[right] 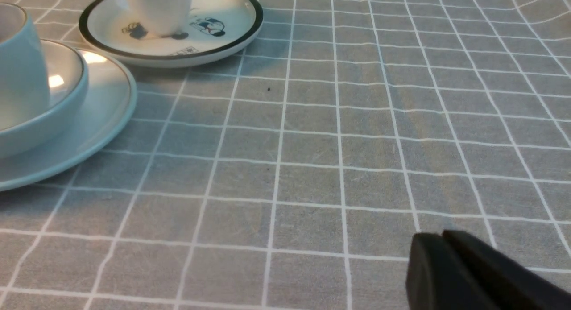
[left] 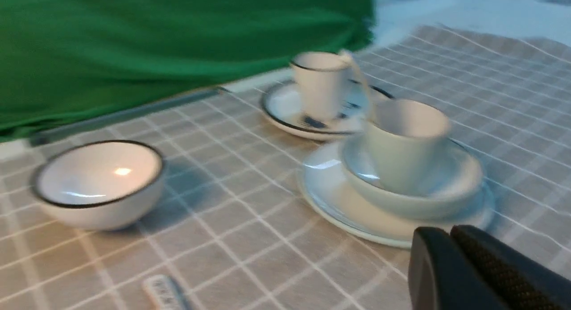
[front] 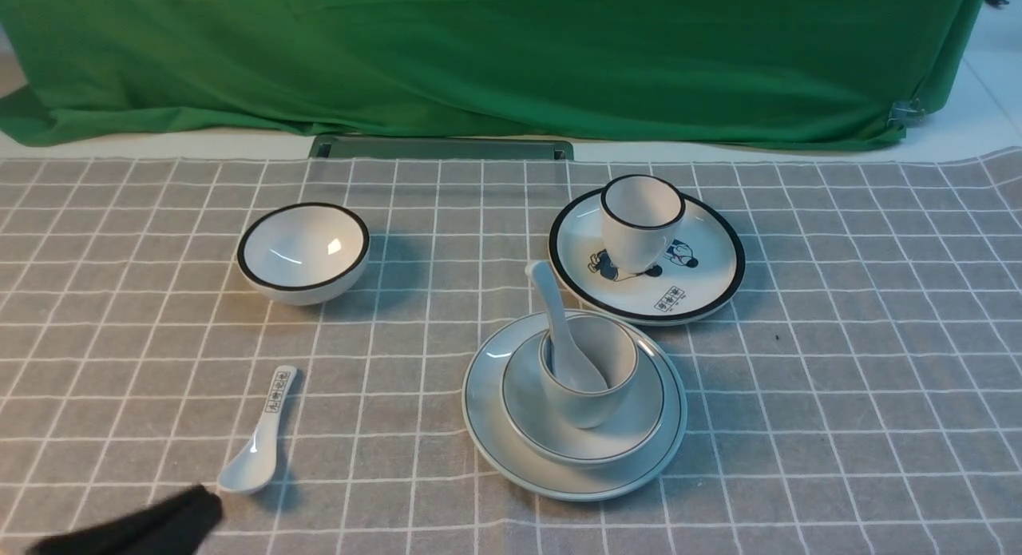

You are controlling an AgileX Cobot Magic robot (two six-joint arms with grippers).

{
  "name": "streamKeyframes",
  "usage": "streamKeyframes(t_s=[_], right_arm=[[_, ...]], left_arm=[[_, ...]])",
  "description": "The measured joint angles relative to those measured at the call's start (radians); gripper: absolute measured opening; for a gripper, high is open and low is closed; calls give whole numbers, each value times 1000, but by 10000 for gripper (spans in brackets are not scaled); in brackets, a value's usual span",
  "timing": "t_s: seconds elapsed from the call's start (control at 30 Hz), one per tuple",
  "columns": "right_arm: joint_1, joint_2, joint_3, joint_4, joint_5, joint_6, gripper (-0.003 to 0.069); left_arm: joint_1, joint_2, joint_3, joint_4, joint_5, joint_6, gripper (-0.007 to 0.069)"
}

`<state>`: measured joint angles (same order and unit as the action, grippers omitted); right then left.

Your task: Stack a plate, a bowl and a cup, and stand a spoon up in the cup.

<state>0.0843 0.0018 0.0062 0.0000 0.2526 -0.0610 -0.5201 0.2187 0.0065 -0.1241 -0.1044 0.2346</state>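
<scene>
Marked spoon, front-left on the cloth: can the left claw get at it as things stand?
Probably yes. The left claw is moving, shut, well above the table near the marked spoon, which lies alone on the checked cloth with nothing between them; it would need to open first.

Pale blue-white plate (front: 495, 439), thin dark line near its rim. Same pale tone on the bowl (front: 631, 427), with a fine grey-green rim line. The cup (front: 587, 399) reads pale grey-white, thin dark rim; the spoon (front: 559, 331) is plain glossy white. Now the bolder set: white bowl with a thick black rim (front: 303, 253), white cup with a bold black rim (front: 641, 220), black-rimmed plate (front: 703, 287) carrying dark cartoon figures and characters. Second white spoon (front: 259, 439), black characters on its handle. Grey cloth (front: 838, 379) gridded in white lines over the worktop, green drape (front: 495, 52) at the far edge, black fingers (left: 450, 261).
</scene>
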Motion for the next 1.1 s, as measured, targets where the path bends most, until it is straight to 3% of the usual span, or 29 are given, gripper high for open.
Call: streamKeyframes(t_s=[0.03,0.07,0.2,0.23,0.37,0.47,1.1], right_arm=[[0,0,0,0,0,0,65],[0,0,0,0,0,0,66],[0,0,0,0,-2,0,69],[0,0,0,0,-2,0,69],[-1,0,0,0,-3,0,74],[-1,-1,0,0,-3,0,81],[-1,-1,0,0,-6,0,138]], left_arm=[[117,-26,0,-5,-18,-6,11],[117,-26,0,-5,-18,-7,11],[375,-121,0,-19,26,-10,11],[383,-126,0,-19,32,-10,11],[518,-213,0,-47,278,-15,11],[539,-217,0,-62,334,-43,11],[545,-217,0,-69,333,-60,11]])
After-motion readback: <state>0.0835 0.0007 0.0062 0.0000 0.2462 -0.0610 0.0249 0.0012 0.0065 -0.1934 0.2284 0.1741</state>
